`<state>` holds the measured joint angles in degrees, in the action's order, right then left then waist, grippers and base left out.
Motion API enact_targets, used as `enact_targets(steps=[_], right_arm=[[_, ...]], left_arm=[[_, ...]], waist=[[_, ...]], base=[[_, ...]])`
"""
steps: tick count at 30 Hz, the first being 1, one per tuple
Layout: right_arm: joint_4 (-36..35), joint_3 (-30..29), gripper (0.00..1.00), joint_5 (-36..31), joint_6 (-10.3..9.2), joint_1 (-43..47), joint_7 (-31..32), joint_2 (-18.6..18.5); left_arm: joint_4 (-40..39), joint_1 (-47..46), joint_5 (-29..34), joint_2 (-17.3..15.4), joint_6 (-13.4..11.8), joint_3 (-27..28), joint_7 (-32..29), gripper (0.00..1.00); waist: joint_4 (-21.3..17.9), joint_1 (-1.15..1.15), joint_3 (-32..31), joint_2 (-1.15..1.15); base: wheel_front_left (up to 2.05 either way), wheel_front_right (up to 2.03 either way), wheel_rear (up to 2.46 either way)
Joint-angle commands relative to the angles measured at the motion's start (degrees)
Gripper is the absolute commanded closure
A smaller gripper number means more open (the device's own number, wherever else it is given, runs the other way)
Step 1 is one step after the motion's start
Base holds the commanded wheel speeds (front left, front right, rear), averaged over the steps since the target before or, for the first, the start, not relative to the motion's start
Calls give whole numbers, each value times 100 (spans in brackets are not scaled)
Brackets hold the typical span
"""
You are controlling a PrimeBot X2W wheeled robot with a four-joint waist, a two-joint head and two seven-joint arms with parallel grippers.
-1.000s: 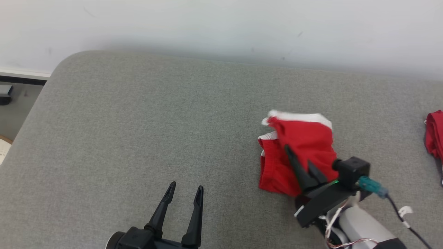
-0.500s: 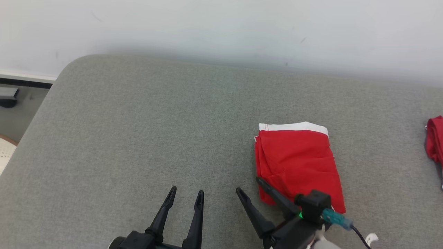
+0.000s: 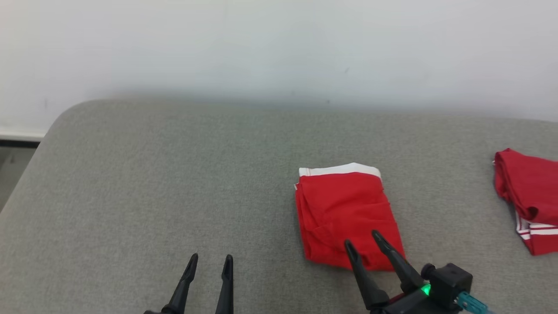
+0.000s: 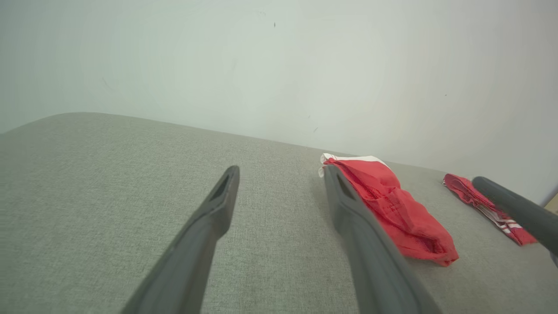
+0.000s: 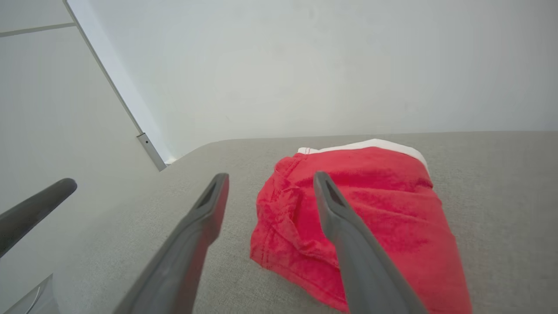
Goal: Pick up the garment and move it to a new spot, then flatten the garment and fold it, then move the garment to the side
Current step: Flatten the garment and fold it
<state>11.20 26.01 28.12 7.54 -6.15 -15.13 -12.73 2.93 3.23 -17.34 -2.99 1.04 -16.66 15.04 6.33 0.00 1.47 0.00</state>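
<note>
I see a plain pale wall [image 3: 279, 43] running behind everything. Below it the grey fabric-covered bench [image 3: 152, 174] spreads across my head view, its rounded corner at the left.

The red garment [image 3: 344, 213] lies on the bench right of centre. It is folded into a compact rectangle with the white waistband along its far edge, toward the wall. Its near edge is slightly bunched and puffed up.

A second red garment [image 3: 529, 196] with white stripes sits near the right edge, well apart from the folded one.

My right hand [image 3: 361, 237] is at the garment's near edge with its two fingers spread and nothing gripped between them. From the right wrist view one finger lies over the red cloth and the other over bare bench. I cannot tell whether either tip touches the fabric.

My left hand [image 3: 211, 256] is over bare bench to the left of the garment, fingers apart and holding nothing.
</note>
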Motion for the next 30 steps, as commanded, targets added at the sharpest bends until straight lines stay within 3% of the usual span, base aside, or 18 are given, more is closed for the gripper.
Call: enact_targets(steps=[1, 13, 23, 30], right_arm=[[-92, -171, 0, -129, -13, 139, -1, 45], [-571, -861, 0, -1332, -13, 865, -1, 88], [-717, -1244, 0, -1526, -13, 1376, -1, 285], [-711, -1212, 0, -1552, -13, 1395, -1, 270]], left_arm=[[-61, 129, 55, 6, -13, 75, 13, 0], [-510, 645, 378, 12, -143, 641, 12, 0], [-780, 1119, 561, 13, 136, 932, 12, 0], [-740, 1100, 693, 13, 150, 922, 12, 0]], waist=[[-205, 0, -187, 0], [-532, 0, -379, 0], [-602, 0, -432, 0], [-436, 0, -397, 0]], base=[[0, 0, 0], [0, 0, 0], [0, 0, 0], [0, 0, 0]])
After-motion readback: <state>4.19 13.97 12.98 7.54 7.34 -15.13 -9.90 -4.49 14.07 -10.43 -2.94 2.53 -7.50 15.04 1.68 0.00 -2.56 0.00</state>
